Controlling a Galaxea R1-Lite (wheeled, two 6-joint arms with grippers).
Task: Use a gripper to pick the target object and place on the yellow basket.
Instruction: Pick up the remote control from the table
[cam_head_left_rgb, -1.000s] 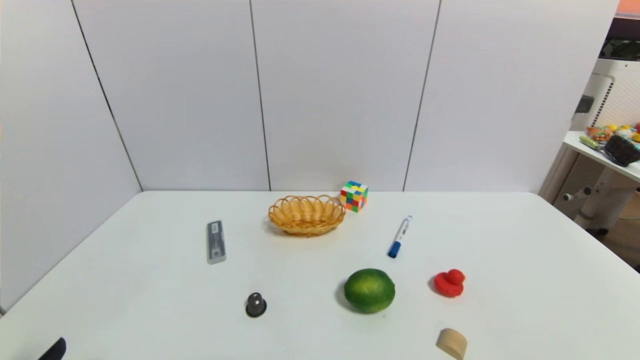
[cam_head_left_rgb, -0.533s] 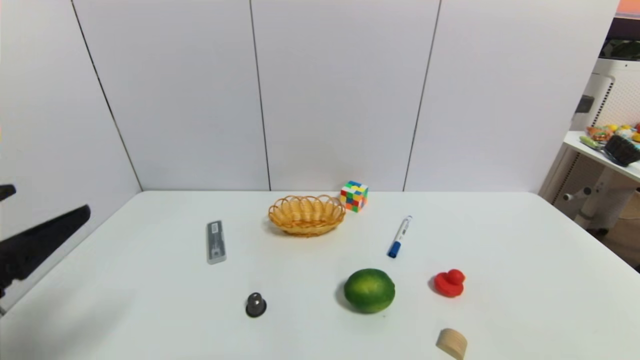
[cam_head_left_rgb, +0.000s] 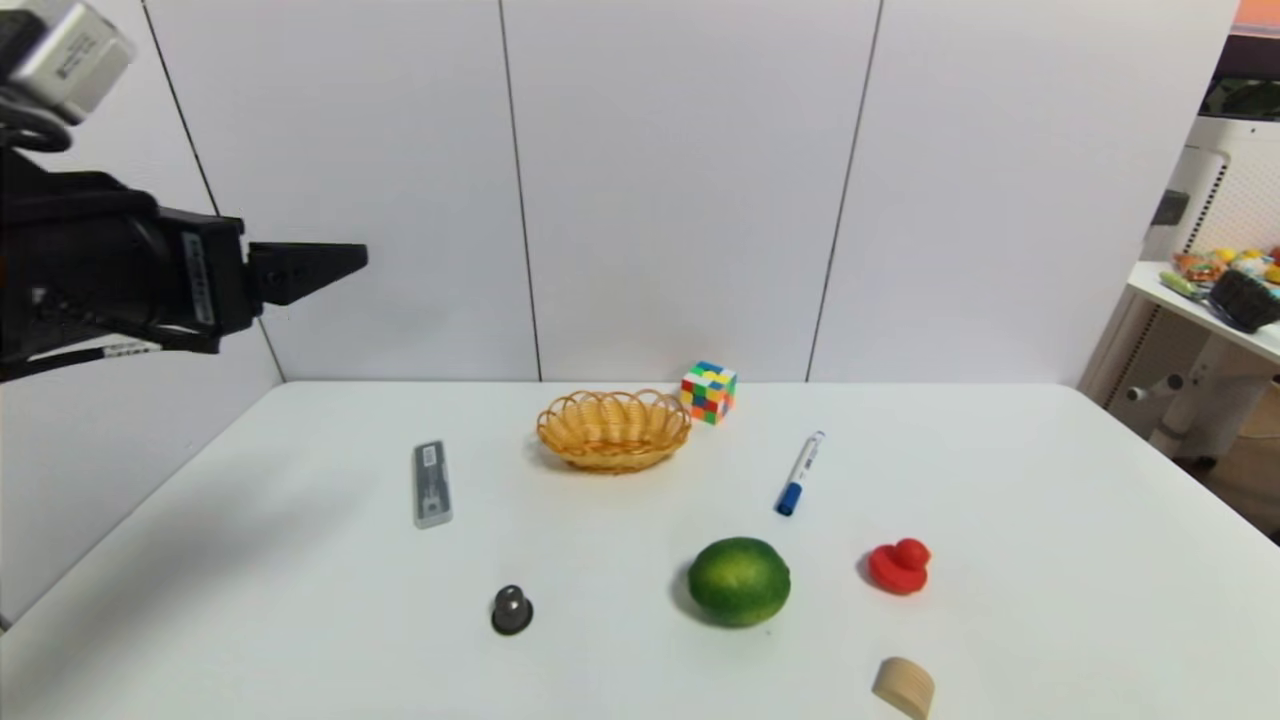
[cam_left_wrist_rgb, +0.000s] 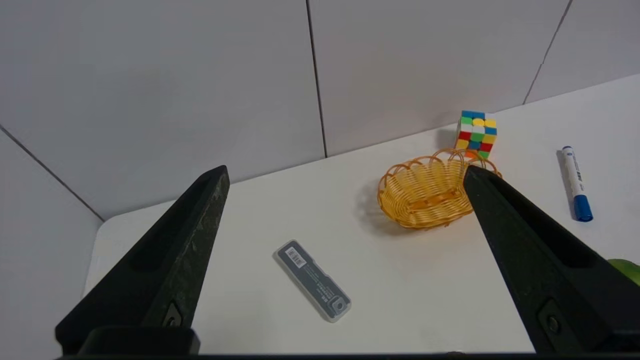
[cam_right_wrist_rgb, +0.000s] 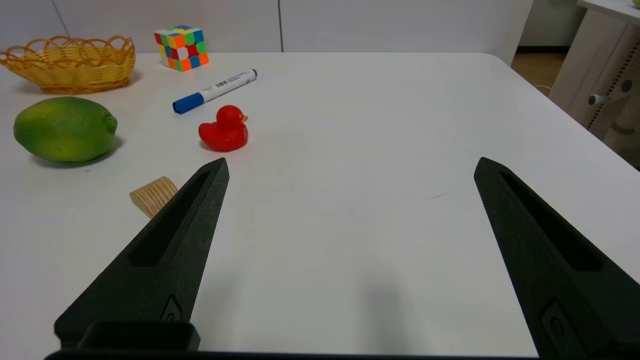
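The grey bar (cam_head_left_rgb: 432, 484) lies flat on the white table, left of the yellow basket (cam_head_left_rgb: 613, 430), which has nothing in it. My left gripper (cam_head_left_rgb: 340, 262) hangs high above the table's left side, well above and left of the bar. In the left wrist view the left gripper (cam_left_wrist_rgb: 345, 170) is open and holds nothing, with the bar (cam_left_wrist_rgb: 311, 280) and the basket (cam_left_wrist_rgb: 425, 192) far below between its fingers. My right gripper (cam_right_wrist_rgb: 351, 162) is open and low over bare table at the near right; it is out of the head view.
A colourful cube (cam_head_left_rgb: 709, 391) stands just right of the basket. A blue-capped marker (cam_head_left_rgb: 800, 472), a green fruit (cam_head_left_rgb: 739, 581), a red duck (cam_head_left_rgb: 899, 566), a wooden piece (cam_head_left_rgb: 904, 686) and a small dark knob (cam_head_left_rgb: 512, 609) are spread over the table's middle and front.
My left arm has risen from the lower left corner to high on the left and reached rightward over the table. The objects have not moved.
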